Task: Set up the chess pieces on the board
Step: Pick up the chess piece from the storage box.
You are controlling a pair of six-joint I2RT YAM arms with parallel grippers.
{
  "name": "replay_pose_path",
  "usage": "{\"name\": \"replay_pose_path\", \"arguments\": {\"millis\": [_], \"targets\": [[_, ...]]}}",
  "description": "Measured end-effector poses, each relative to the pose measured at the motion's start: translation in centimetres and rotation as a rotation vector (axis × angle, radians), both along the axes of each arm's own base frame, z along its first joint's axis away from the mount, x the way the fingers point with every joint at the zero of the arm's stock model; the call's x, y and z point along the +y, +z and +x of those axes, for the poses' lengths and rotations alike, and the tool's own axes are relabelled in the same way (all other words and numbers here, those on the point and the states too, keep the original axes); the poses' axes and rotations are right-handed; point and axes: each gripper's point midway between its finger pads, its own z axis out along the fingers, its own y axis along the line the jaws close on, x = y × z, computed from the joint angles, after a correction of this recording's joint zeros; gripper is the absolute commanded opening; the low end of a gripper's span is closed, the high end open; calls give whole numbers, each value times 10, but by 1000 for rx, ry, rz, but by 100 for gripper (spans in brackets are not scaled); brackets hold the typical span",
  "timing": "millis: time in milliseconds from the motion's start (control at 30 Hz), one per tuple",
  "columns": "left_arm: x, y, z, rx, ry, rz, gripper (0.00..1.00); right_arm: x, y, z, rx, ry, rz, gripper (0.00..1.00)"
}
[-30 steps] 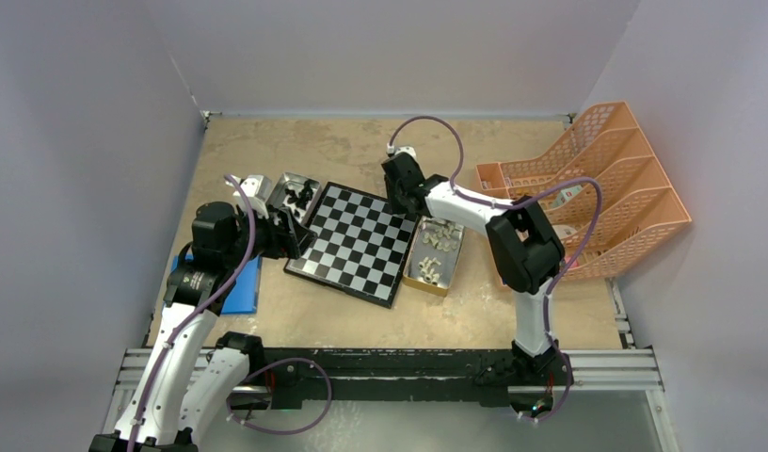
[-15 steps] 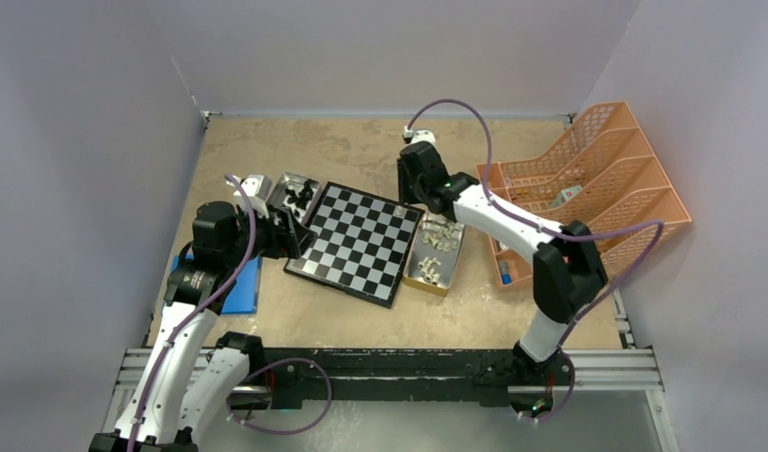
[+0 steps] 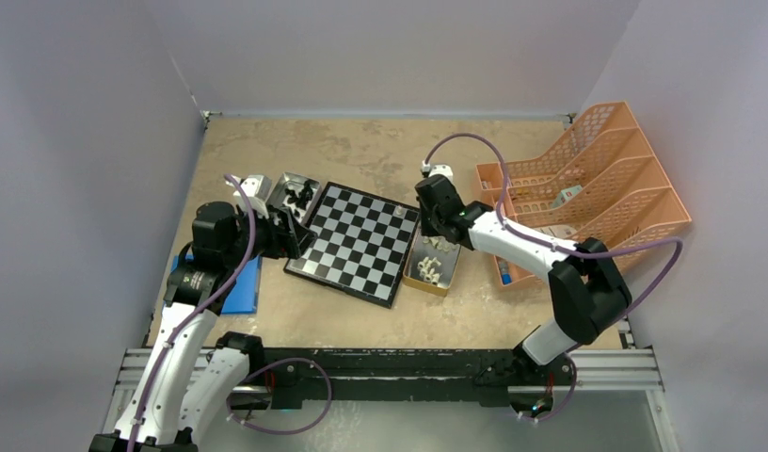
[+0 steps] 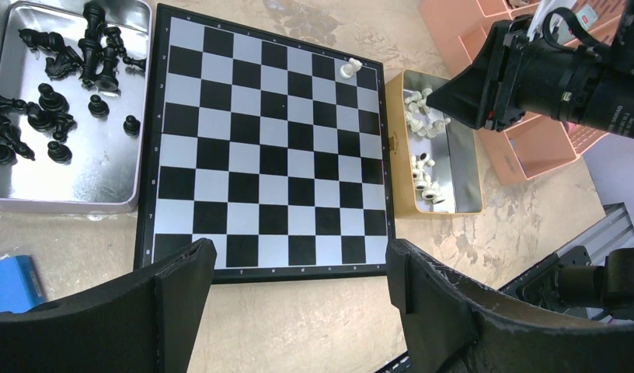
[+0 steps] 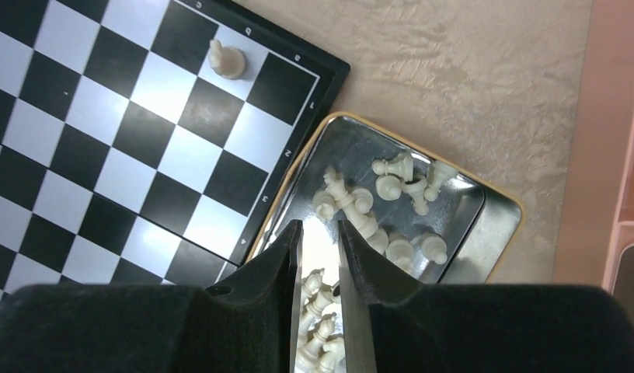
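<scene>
My right arm had swung back off the black-and-silver checked chessboard [image 5: 65,93] — one cream-white chess piece [image 5: 226,60] stood beside its corner square. My right fingers [image 5: 284,256], narrowed and empty, hung over the gold-rimmed metal tray [image 5: 461,225] for the next pick; my left fingers [image 4: 174,287] were spread wide, idle.

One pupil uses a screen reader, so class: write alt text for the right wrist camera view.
The right gripper, black fingers narrowly parted and empty, hovers over a gold-rimmed metal tray of small cream-white chess pieces. Beside the tray lies the black-and-silver checked chessboard, with one cream piece standing on a light square near its corner.
</scene>
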Motion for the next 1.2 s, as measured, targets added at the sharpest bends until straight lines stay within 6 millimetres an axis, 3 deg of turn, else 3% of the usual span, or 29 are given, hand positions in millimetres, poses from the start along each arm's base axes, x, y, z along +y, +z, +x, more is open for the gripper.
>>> {"name": "replay_pose_path", "arguments": {"millis": [567, 1200], "targets": [[0, 1, 0, -3, 0, -1, 81, 1, -50, 0, 66, -4, -15, 25], [0, 1, 0, -3, 0, -1, 81, -2, -61, 1, 77, -16, -44, 13]]}}
